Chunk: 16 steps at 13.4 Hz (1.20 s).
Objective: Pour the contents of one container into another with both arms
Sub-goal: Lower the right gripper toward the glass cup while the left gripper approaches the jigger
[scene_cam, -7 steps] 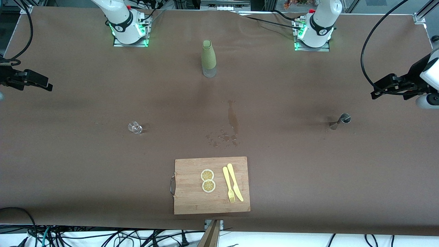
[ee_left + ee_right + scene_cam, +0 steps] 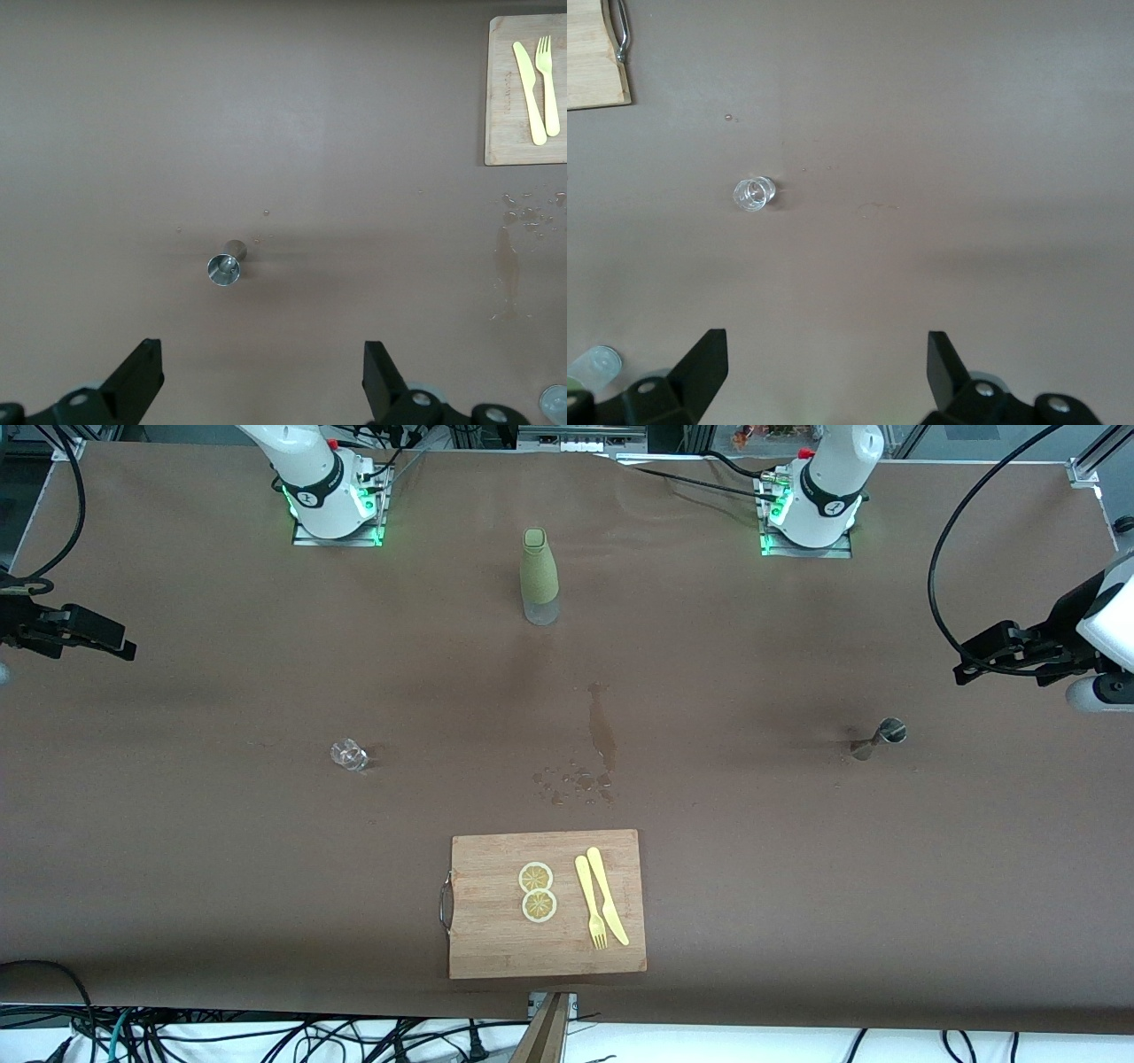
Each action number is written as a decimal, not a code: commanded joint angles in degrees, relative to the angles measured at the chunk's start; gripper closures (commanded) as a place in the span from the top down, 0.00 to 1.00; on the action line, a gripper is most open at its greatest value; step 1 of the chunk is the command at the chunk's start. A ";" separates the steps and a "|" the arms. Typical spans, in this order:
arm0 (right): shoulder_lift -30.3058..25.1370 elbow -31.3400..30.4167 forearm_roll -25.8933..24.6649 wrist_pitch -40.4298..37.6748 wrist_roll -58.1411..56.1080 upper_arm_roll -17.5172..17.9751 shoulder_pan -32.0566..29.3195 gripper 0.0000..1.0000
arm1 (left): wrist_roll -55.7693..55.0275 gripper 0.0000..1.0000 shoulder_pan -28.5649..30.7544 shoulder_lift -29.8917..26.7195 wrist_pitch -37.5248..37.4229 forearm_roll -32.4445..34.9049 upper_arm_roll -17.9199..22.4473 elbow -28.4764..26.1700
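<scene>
The left gripper (image 2: 257, 390) hangs empty with its fingers spread wide over bare brown table (image 2: 797, 868) at the left arm's end, near a small steel measuring cup (image 2: 881, 736). The right gripper (image 2: 824, 381), likewise spread and empty, is over the right arm's end, near a small clear glass (image 2: 349, 755). Between the bases stands a green-sleeved bottle (image 2: 539, 576). Spilled droplets (image 2: 580, 779) lie just beside a wooden cutting board (image 2: 496, 948) carrying two lemon slices (image 2: 537, 891), a yellow fork (image 2: 590, 903) and knife (image 2: 608, 895). No writing is legible.
</scene>
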 commanded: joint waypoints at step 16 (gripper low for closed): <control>7.85 1.00 11.95 -0.60 -21.98 -0.23 -6.82 1.00 | 58.15 1.00 15.86 12.82 -10.54 -8.46 11.96 -0.79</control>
